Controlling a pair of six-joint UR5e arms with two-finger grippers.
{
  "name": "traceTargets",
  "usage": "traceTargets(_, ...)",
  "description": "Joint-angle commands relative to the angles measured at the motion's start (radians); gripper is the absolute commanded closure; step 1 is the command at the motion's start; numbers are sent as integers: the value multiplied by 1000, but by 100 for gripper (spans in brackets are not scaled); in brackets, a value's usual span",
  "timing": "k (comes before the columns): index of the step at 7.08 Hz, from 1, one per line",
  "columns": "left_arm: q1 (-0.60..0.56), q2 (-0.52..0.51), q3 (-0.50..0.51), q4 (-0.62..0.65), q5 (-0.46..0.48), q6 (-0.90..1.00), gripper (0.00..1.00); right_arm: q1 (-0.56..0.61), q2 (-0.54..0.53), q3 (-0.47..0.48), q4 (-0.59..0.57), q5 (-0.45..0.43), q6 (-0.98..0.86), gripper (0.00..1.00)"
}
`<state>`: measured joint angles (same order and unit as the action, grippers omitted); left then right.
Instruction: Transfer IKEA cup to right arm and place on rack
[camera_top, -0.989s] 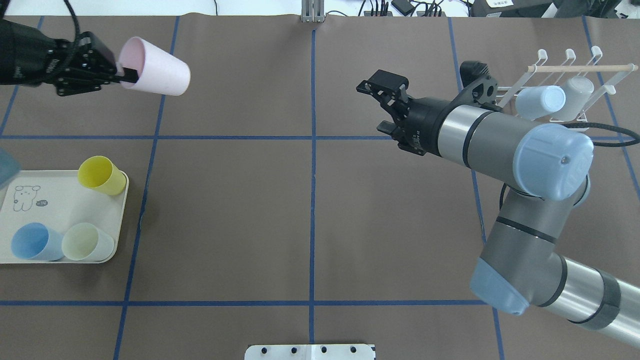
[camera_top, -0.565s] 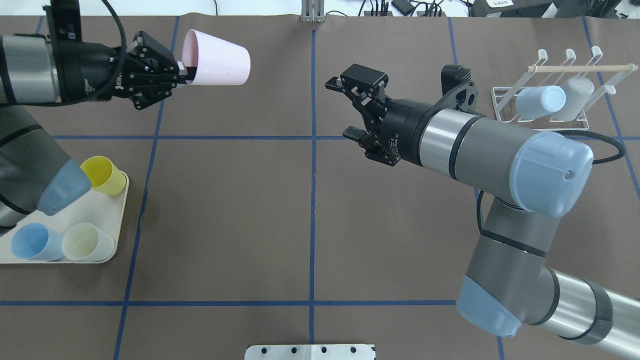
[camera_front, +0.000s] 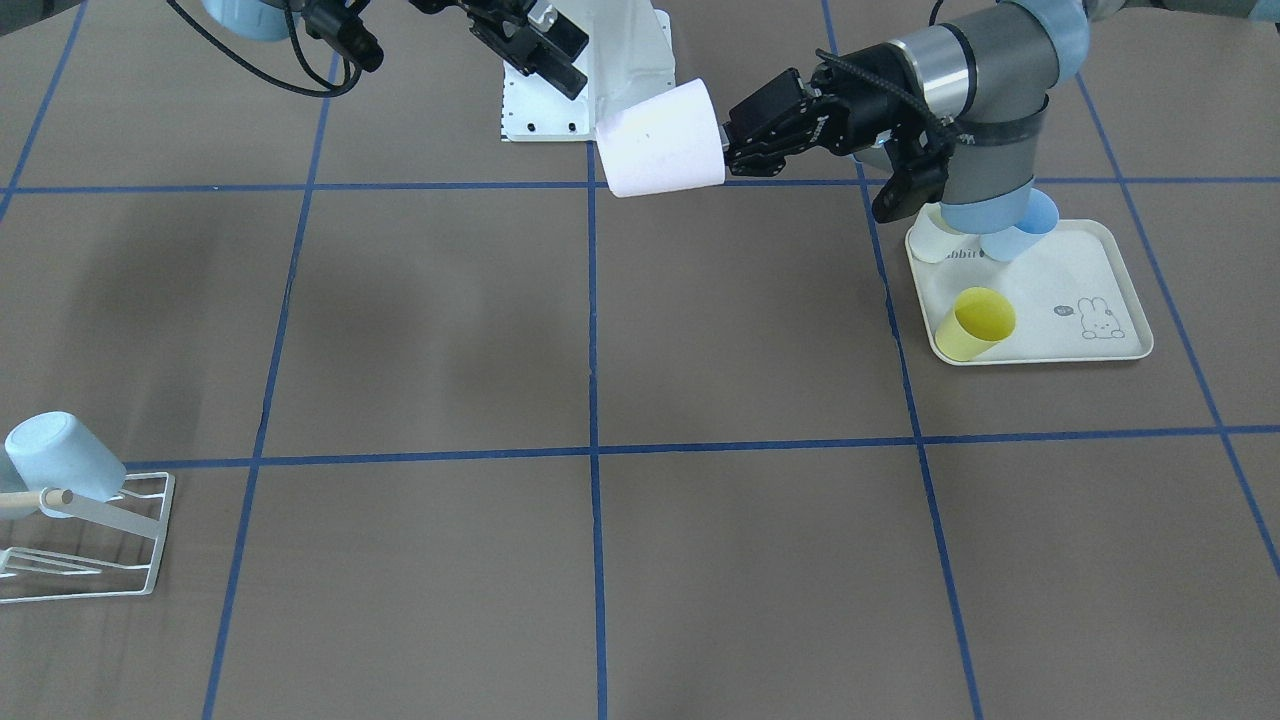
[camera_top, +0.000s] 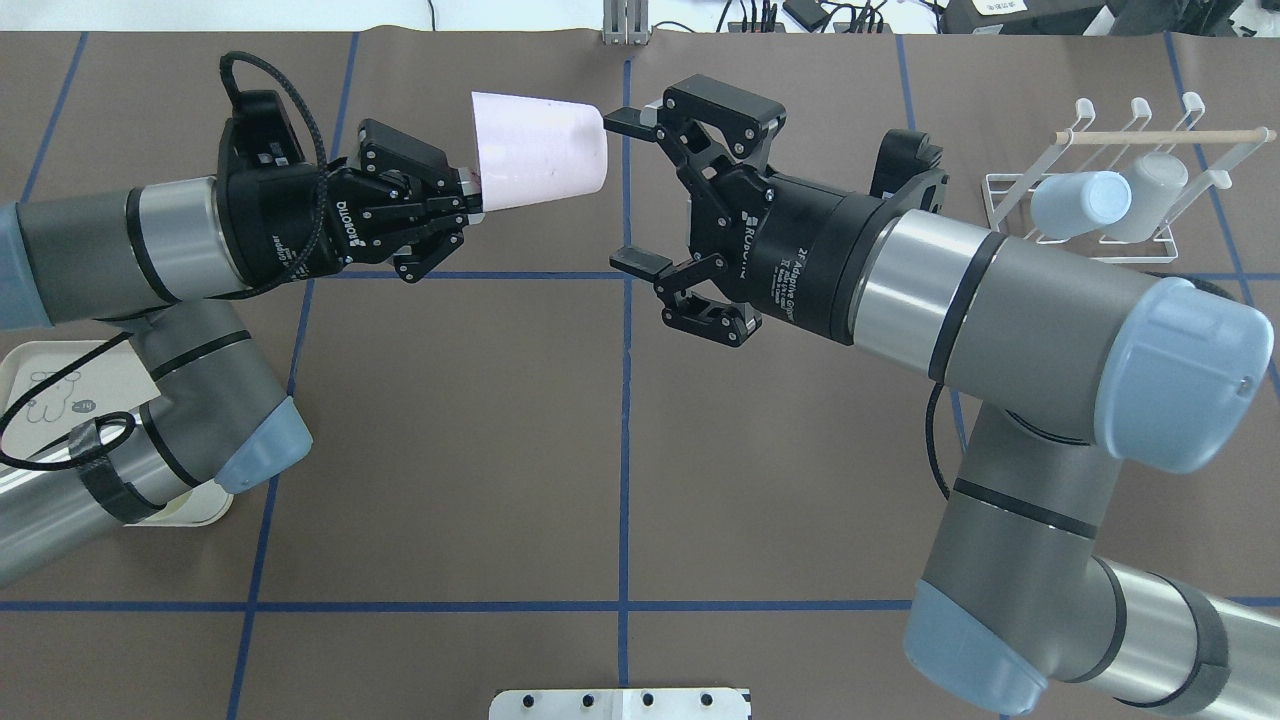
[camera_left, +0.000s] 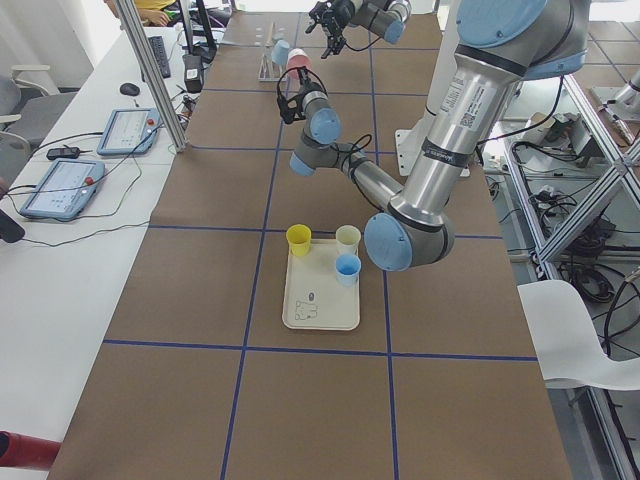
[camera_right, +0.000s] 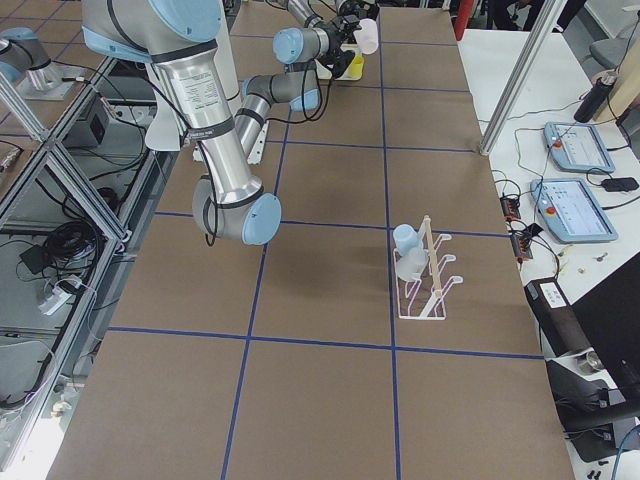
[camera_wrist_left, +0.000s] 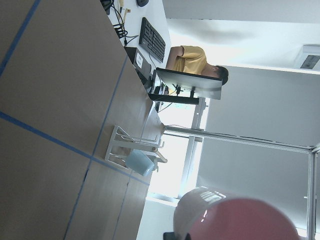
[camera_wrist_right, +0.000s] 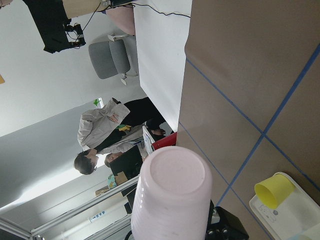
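A pale pink IKEA cup (camera_top: 540, 150) hangs on its side above the table's far middle, base toward the right arm. My left gripper (camera_top: 468, 197) is shut on its rim; both also show in the front-facing view, cup (camera_front: 660, 140) and gripper (camera_front: 728, 150). My right gripper (camera_top: 620, 190) is open, its fingertips just beyond the cup's base and not touching it. The right wrist view looks onto the cup's base (camera_wrist_right: 172, 195). The white wire rack (camera_top: 1100, 180) with a wooden peg stands at the far right.
The rack holds a light blue cup (camera_top: 1080, 203) and a grey cup (camera_top: 1150, 190). A cream rabbit-print tray (camera_front: 1050, 300) near the left arm's base carries a yellow cup (camera_front: 975, 322), a blue cup and a pale green cup, partly hidden by the arm.
My left arm has carried the pink cup to the right, toward the table's middle. My right gripper has moved left to meet it and stayed open.
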<state>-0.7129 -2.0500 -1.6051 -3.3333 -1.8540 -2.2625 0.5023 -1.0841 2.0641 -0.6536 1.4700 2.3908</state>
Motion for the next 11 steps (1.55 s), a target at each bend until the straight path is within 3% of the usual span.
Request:
traceTargets(1,10,-27,16,-37,-5,-25,100,1,3,-7,8,-5,49,0)
traceTargets(10,49,-52,-13,-38,-10,-23,100,5,23,-35,8,-22,93,0)
traceTargets(11,49,-52,-16,-38,-8,-23,100,5,23,-35,8,-20,94,6)
